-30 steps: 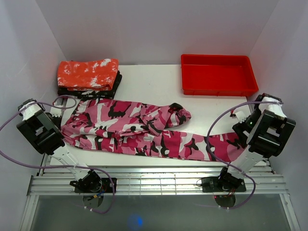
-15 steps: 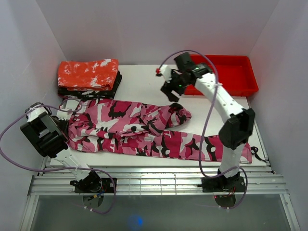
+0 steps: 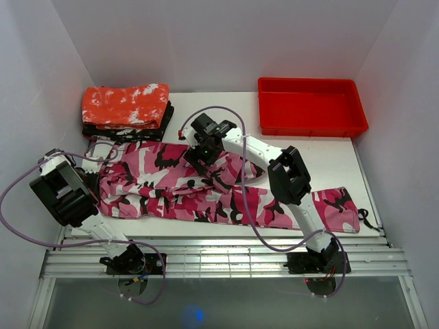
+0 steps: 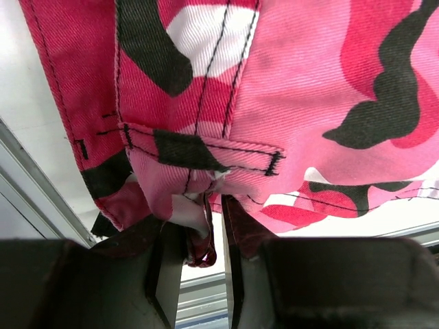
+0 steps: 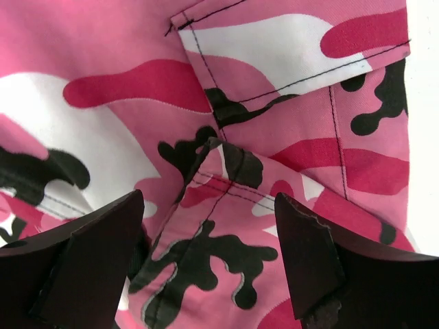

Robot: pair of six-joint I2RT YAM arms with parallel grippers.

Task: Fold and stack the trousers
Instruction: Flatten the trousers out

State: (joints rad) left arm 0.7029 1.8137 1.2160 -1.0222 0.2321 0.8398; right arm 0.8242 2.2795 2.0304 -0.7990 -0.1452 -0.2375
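Observation:
The pink camouflage trousers (image 3: pixel 171 185) lie spread across the table from left to right, one leg doubled back over the middle. At their left end sits my left gripper (image 3: pixel 89 179). In the left wrist view its jaws (image 4: pixel 204 236) stand a little apart, and a hem fold of the trousers (image 4: pixel 309 82) hangs loose between them against the left finger. My right gripper (image 3: pixel 204 152) reaches over the upper middle of the cloth. In the right wrist view it (image 5: pixel 209 219) is wide open, straddling a raised seam fold of the trousers (image 5: pixel 137 82).
A red tray (image 3: pixel 312 129) stands at the back right. A folded red cloth with white speckles (image 3: pixel 125 104) tops a dark folded pile (image 3: pixel 130 130) at the back left. White walls close in both sides. A metal rail (image 3: pixel 219 255) runs along the front edge.
My right arm has swung from the right edge, past the tray, to the trousers' upper middle. The right leg end now lies uncovered. The left arm has shifted only slightly.

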